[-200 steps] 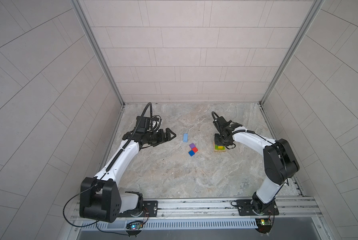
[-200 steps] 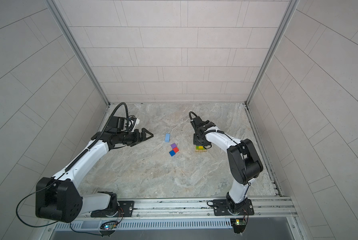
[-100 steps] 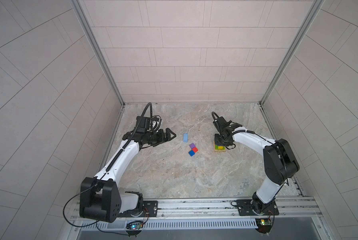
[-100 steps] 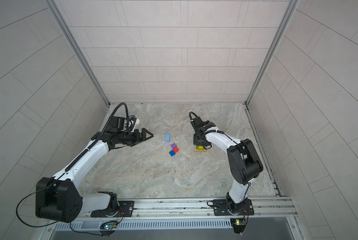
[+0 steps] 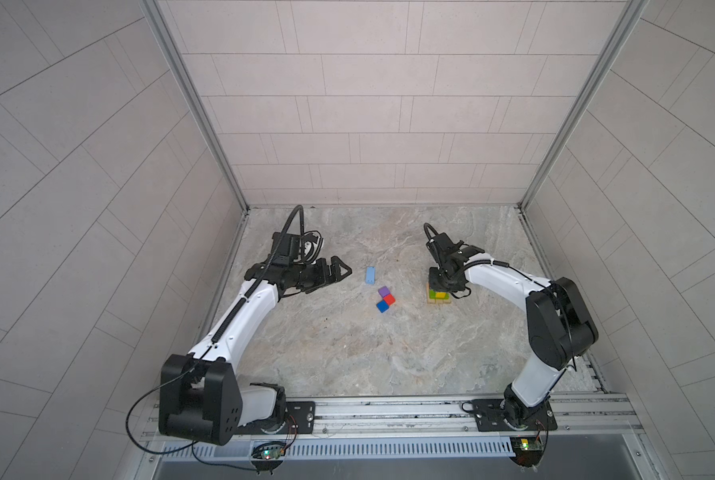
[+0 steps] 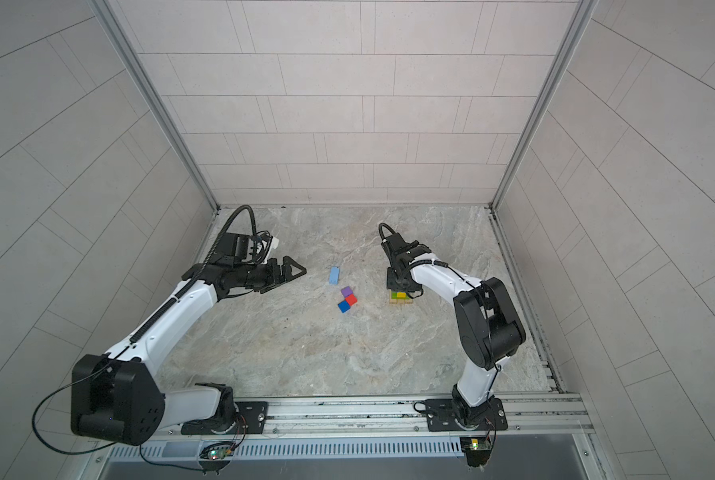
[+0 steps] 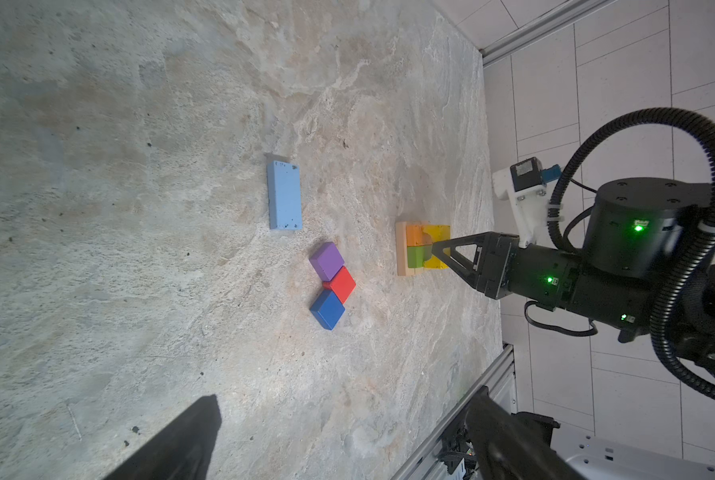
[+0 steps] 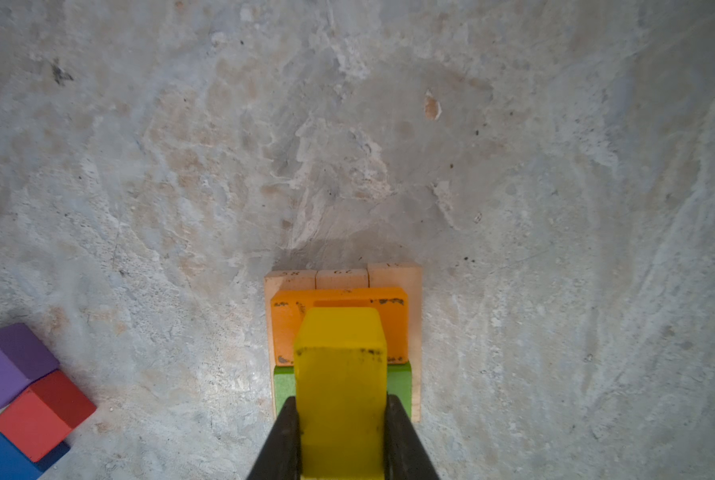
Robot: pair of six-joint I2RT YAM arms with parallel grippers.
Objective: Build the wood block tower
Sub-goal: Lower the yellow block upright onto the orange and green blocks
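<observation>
Right gripper (image 8: 341, 401) pinches the yellow block (image 8: 341, 365) over the tower (image 8: 393, 278), right of bench (image 5: 347, 353) centre. Left gripper (image 5: 346, 272): spread, empty, toward the left edge.

The worktop (image 5: 347, 353) is mottled grey and beige with pale veins, like stone. The tan blocks (image 8: 341, 278) are bare wood with small dark marks on their ends. The orange block (image 8: 287, 328), the yellow block (image 8: 341, 374) and the light-blue block (image 7: 284, 195) show dark chips in their paint, while the green block (image 8: 283, 388) is even. Beside them are a purple cube (image 7: 326, 261), a red cube (image 7: 341, 284) and a blue cube (image 7: 327, 309). The left gripper (image 7: 343, 399) and right gripper (image 8: 340, 398) are black.
</observation>
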